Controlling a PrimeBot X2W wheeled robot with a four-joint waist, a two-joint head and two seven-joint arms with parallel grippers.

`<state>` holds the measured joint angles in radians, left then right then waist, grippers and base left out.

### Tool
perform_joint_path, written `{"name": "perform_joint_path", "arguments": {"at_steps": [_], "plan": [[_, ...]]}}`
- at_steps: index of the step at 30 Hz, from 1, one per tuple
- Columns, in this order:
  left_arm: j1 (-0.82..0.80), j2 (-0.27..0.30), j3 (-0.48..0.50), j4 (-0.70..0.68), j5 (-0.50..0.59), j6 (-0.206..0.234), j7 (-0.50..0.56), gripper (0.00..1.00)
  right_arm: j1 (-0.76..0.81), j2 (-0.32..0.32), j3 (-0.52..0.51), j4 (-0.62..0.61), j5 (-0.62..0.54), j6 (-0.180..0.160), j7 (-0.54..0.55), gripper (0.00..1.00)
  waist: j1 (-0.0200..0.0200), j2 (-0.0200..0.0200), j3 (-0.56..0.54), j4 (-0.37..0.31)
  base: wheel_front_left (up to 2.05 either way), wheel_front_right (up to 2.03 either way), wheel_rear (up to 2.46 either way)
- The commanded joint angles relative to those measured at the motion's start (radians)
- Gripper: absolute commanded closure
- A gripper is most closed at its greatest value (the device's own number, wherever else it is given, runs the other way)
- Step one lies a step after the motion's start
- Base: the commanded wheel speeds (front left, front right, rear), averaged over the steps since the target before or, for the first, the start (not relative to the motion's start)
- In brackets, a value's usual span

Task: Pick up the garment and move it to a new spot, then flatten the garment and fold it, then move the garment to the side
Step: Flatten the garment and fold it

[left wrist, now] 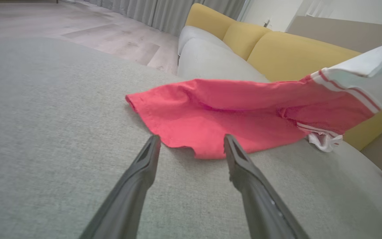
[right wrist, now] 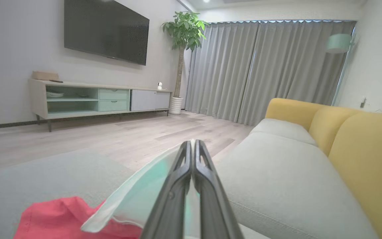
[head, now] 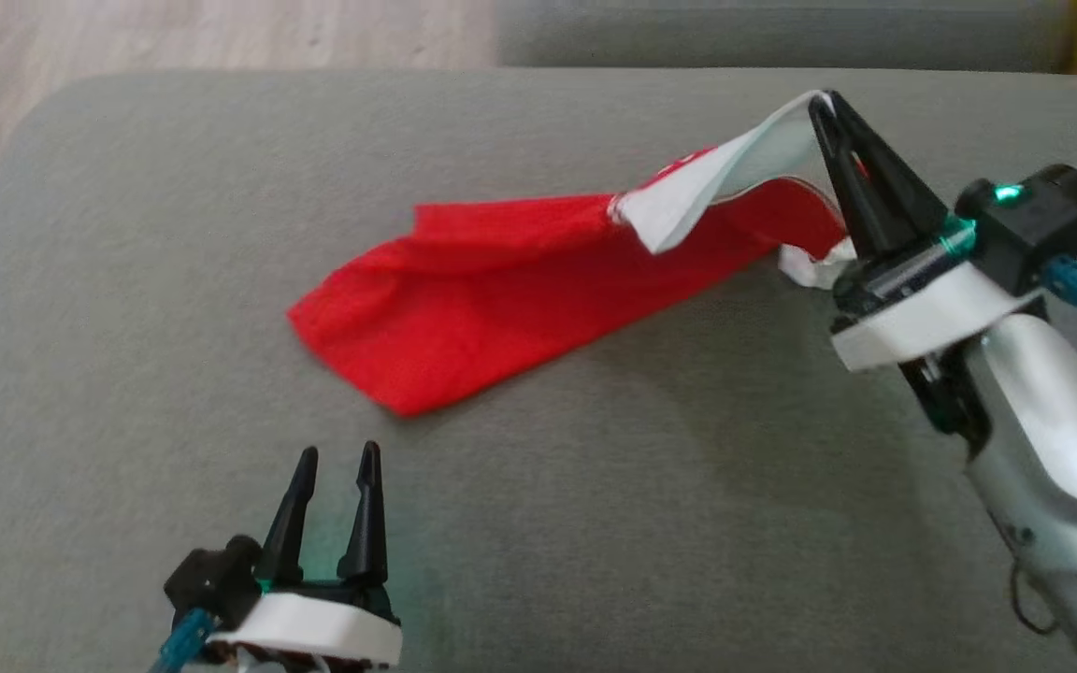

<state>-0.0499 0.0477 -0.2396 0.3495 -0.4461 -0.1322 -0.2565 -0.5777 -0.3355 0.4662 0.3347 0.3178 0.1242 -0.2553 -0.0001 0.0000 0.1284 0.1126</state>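
- On the grey seat (head: 595,486) lies the red garment (head: 501,280). Its white band with thin red stripes is lifted clear, and the rest trails down in a long, creased strip.
- At the garment's raised white end, the right hand (head: 819,101) pinches the cloth, fingers pressed together.
- Near the garment's low red hem, apart from it, the left hand (head: 342,456) is spread and empty.
- Beyond the garment are a wood floor (head: 127,37), yellow sofa (right wrist: 360,142), grey curtains (right wrist: 260,66), wall TV (right wrist: 104,30) and potted plant (right wrist: 184,26).
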Motion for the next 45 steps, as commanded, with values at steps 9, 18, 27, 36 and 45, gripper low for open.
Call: {"name": "perform_joint_path", "arguments": {"at_steps": [9, 18, 27, 36, 45], "plan": [[-0.019, 0.003, 0.036, -0.015, 0.010, 0.002, -0.005, 0.00, 0.200, -0.075, 0.050, 0.084, 0.133, 0.007, -0.006, 0.00, 0.0001, 0.0000, -0.018, -0.082, 0.00, 0.00, 0.00], [-0.047, 0.003, 0.091, -0.004, 0.027, 0.002, -0.005, 0.00, 0.305, 0.038, -0.127, 0.102, 0.110, 0.007, -0.006, 0.00, 0.0001, 0.0000, -0.013, -0.095, 0.00, 0.00, 0.00], [-0.330, 0.025, 0.177, 0.229, 0.124, 0.005, -0.005, 0.00, 0.274, 0.125, -0.123, 0.084, 0.035, 0.007, -0.006, 0.00, 0.0001, 0.0000, 0.061, -0.107, 0.00, 0.00, 0.00], [-0.526, 0.110, 0.171, 0.519, 0.217, 0.035, -0.005, 0.00, 0.236, 0.133, -0.093, 0.100, 0.041, 0.007, -0.006, 0.00, 0.0001, 0.0000, 0.114, -0.130, 0.00, 0.00, 0.00], [-0.627, 0.154, 0.142, 0.701, 0.233, 0.019, 0.030, 0.00, 0.235, 0.137, -0.089, 0.110, 0.046, 0.007, -0.006, 0.00, 0.0001, 0.0000, 0.137, -0.128, 0.00, 0.00, 0.00]]}}
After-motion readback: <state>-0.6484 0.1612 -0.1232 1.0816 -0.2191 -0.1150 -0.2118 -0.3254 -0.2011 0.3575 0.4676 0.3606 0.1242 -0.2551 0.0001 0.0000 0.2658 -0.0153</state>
